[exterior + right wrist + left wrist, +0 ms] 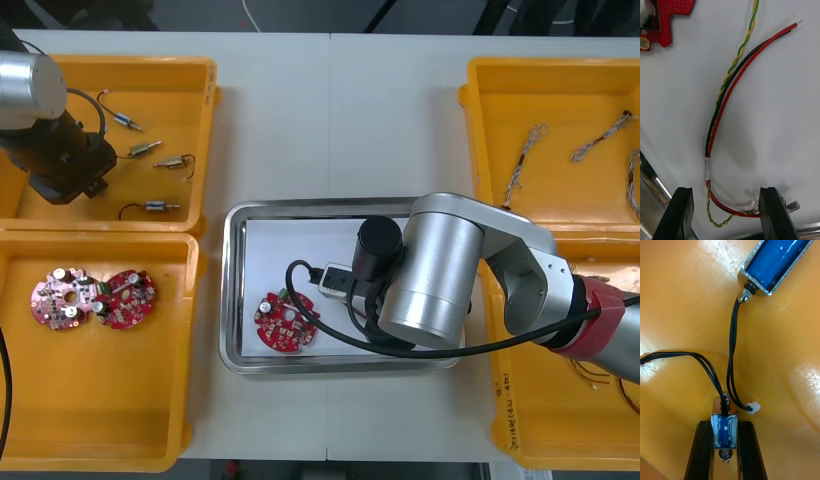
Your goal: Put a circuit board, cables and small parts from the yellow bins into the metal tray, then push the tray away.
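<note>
Red-and-black cable (727,99) lies on the white floor of the metal tray (229,290) between my right jaws, wide apart and empty; I judge it limp, light. My left jaws clamp a small metal part (725,432), rigid, mid-body, within the far left yellow bin (160,80).

The left claw (725,426) grips tight, the right claw (726,189) gapes.

metal tray (290,245): right arm (440,280) overhangs right half, circuit board (285,322) at left | bare table (270,120) between yellow bins (205,120) open | small metal parts (160,207) litter far-left bin
</note>
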`<state>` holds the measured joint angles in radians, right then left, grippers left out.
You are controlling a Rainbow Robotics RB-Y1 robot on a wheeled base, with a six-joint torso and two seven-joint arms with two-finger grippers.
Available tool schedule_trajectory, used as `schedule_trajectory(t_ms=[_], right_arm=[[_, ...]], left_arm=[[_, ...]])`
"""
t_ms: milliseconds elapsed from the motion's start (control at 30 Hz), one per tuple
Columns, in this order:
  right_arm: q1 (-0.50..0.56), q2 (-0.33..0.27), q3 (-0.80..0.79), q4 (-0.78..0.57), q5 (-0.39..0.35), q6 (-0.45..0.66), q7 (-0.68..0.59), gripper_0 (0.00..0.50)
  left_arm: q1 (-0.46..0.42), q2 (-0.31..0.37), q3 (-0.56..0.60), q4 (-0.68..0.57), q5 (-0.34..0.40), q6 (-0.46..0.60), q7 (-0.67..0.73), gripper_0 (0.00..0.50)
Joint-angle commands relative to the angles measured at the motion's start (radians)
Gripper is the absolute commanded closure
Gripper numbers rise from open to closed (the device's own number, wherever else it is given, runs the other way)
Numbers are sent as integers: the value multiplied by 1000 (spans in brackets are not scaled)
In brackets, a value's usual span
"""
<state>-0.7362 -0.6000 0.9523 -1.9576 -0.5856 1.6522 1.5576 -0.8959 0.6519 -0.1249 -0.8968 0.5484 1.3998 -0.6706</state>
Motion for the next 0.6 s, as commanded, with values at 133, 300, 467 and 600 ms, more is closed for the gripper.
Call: schedule_trajectory(t_ms=[133,300,467,600], right_arm=[[8,-9,-98,-129,-28,121,4,0],[-9,3,-214,-175,-99,229,2,0],[-55,26,-326,-219,-140,268,-2,0],[-80,45,-449,-225,-209,268,-5,0]], left_arm=[[-38,21,59,-105,4,114,-32,500],[-38,48,105,-200,-4,234,-41,500],[-38,75,122,-284,1,317,-52,500],[-38,92,123,-376,11,377,-61,500]])
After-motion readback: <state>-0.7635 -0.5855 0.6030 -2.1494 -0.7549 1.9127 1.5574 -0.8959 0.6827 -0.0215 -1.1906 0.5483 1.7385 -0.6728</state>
